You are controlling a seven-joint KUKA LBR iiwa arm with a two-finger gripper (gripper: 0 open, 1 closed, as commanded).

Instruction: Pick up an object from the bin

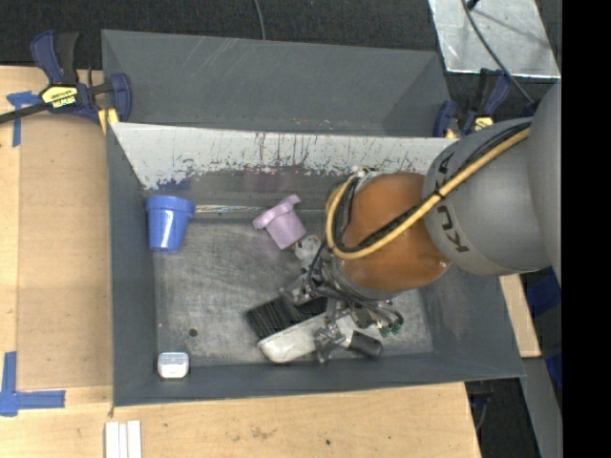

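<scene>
Arm (496,208) entry is from 3 o'clock. The grey body and its orange cover (387,237) lean over the right half of the grey metal bin (134,284).

Hand (334,327) position: lowered into a small heap (329,337) at about 5 o'clock on the bin floor, close to the front wall.

Hand state: cannot be told. The wrist above and the clutter around it hide whether the hand is spread, pressed together or pinching a thing.

Things nearest the hand:
- White oblong piece (289,347), at 8 o'clock from the hand, just beside it, lying flat along the front wall.
- Black bristled piece (277,313), at 9 o'clock from the hand, lying flat, its near end just above the white oblong piece.
- Dark cylinder (365,347), at 4 o'clock from the hand, on its side.
- Green-tipped bits (391,324), at 3 o'clock from the hand; their kind cannot be told.

Things apart from the heap:
- Lilac cup (280,223), at 11 o'clock from the hand, near the back wall.
- Blue cup (167,223), at 10 o'clock on the floor, near the left wall.
- Small white block (173,364), in the 7 o'clock corner, well apart from everything else.
</scene>
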